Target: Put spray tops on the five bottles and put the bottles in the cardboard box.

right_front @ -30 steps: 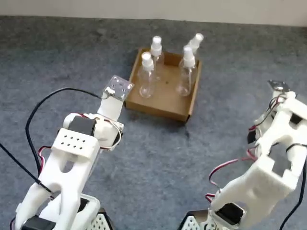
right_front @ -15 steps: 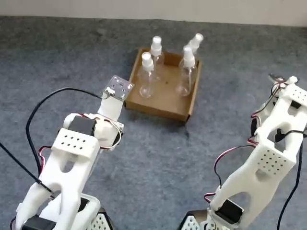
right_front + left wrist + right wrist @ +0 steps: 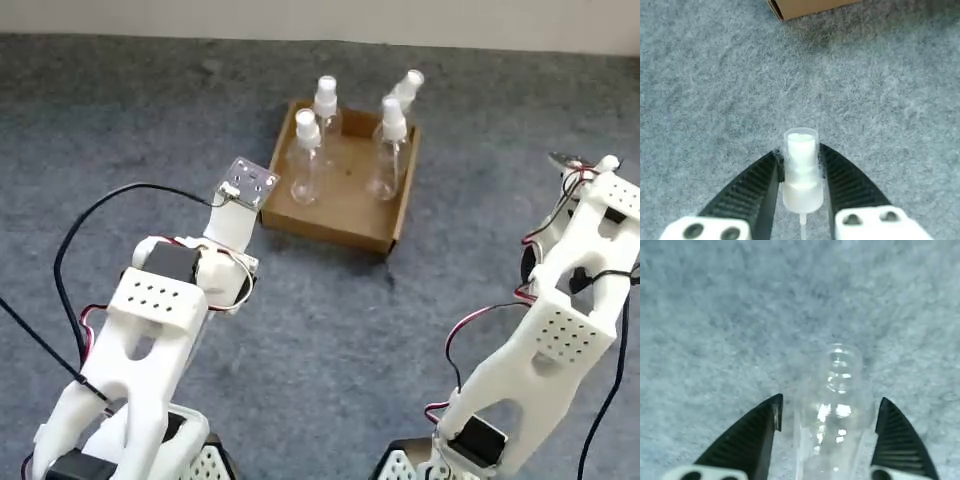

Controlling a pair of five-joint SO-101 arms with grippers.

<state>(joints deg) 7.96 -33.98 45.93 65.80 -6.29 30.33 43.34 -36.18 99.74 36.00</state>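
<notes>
The left gripper (image 3: 800, 152) is clamped shut on a white spray top (image 3: 801, 175), whose head points out past the fingertips. A corner of the cardboard box (image 3: 330, 232) lies a little ahead of those tips, on grey carpet (image 3: 150, 100). Four clear capped bottles (image 3: 305, 165) stand inside the box. The right gripper (image 3: 831, 400), well apart from the box, has its fingers spread wide around an uncapped clear bottle (image 3: 832, 430), neck pointing forward, with a gap on one side.
</notes>
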